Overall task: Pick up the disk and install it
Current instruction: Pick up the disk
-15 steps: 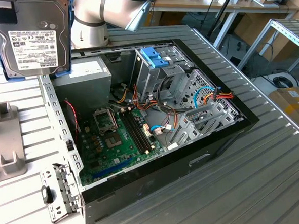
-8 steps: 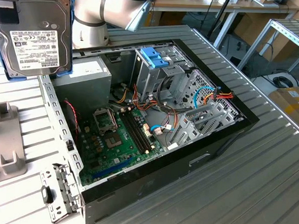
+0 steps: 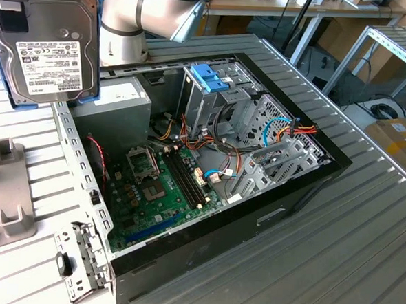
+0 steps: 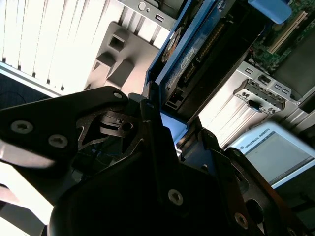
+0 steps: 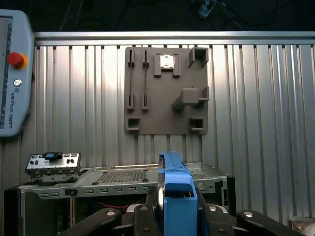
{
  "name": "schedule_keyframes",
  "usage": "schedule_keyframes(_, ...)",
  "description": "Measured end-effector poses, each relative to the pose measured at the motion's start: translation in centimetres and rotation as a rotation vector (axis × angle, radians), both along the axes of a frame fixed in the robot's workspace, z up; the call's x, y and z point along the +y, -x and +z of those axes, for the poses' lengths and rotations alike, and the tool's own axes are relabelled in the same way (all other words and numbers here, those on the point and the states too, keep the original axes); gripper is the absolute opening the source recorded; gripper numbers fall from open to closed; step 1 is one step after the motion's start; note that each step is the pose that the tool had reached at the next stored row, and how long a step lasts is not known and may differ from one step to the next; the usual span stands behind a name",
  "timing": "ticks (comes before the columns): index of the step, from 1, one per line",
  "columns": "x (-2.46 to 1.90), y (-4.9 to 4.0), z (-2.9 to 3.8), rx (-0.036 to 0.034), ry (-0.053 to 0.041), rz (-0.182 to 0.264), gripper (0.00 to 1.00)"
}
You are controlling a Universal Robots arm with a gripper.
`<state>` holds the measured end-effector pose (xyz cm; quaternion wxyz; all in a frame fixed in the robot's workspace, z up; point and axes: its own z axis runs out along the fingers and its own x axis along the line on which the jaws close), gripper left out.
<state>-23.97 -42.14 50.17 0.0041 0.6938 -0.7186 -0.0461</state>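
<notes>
Jaws closed tight on the disk [image 3: 47,46], one black finger [image 5: 142,219] each side of its blue carrier frame in the first wrist view. Your gripper [image 5: 175,216] holds it in the air, at the exterior view's upper left, white label facing that camera, clear of the open PC case [image 3: 283,198]. Blue-handled drive cage [image 3: 211,80] stands inside the case. Grey fixture plate [image 5: 167,93] lies on ribbed table [image 3: 334,256] beside the case.
</notes>
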Motion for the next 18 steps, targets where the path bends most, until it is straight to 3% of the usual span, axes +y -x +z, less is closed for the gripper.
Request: schedule_keyframes(18, 0.0, -0.61, 0.0, 0.0, 0.0, 0.0, 0.37)
